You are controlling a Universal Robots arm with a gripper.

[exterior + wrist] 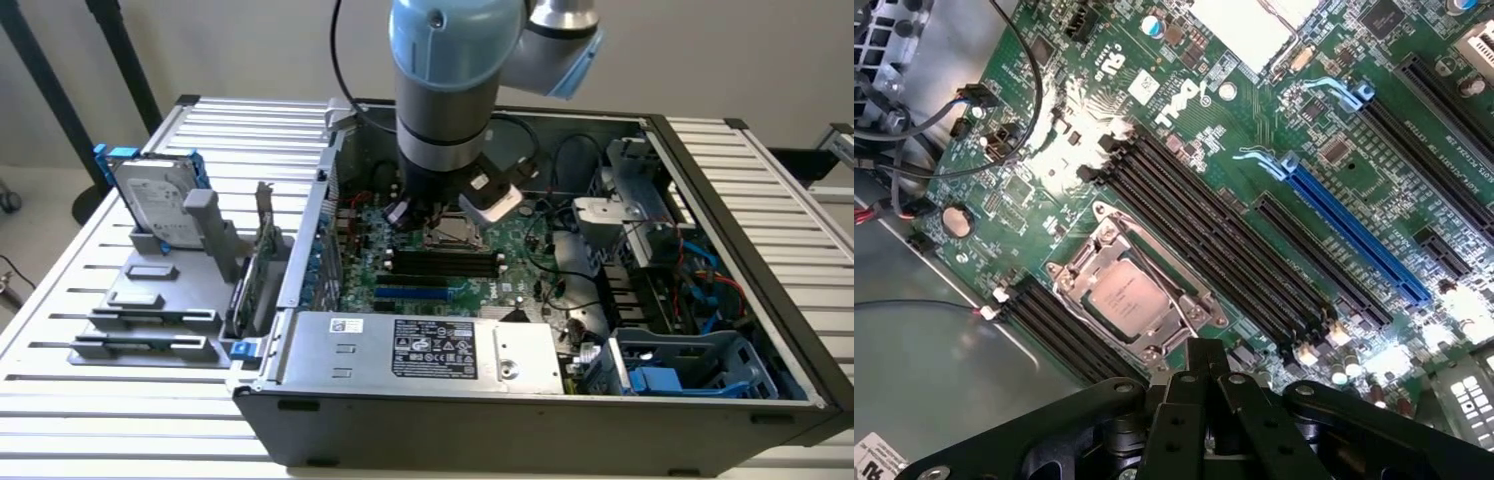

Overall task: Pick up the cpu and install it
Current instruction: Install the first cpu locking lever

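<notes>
Gripper (1204, 375), fingers pressed together and holding nothing, hovers just beside the motherboard's metal socket frame (1139, 300). Inside that frame lies the cpu (1126, 297), flat, silver top up, beside black memory slots (1214, 240).

Silver cpu (1126, 296) on green motherboard (1054, 160)
Beside the cpu: black memory slots (1204, 235), one blue slot (1359, 235), black end effector (1204, 375).
</notes>
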